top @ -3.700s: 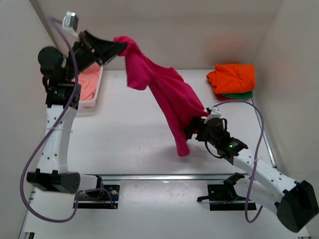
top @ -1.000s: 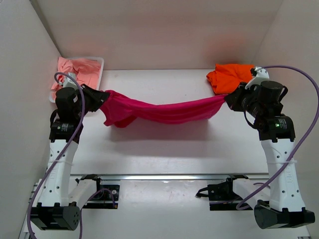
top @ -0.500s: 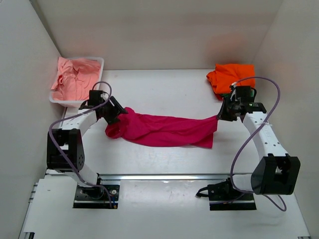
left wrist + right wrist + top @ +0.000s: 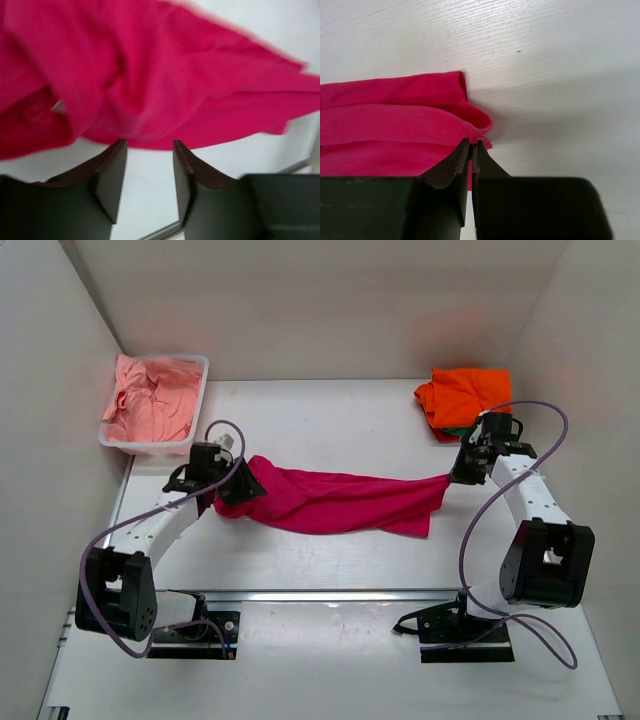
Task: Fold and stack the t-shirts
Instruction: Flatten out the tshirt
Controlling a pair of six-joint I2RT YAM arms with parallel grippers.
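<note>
Between the two claws, on the table, the magenta t-shirt lies stretched. It looks soft, light and limp, so corners or hem seem best to grasp. Only the wrist views tell the grips: the right claw is closed on a folded edge, while the left claw stands parted, holding nothing, with cloth just beyond its tips.

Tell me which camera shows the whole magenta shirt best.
The top external view: the magenta shirt shows end to end. Left wrist shows only a blurred bunch; right wrist only the corner pinched in the right tool.
</note>
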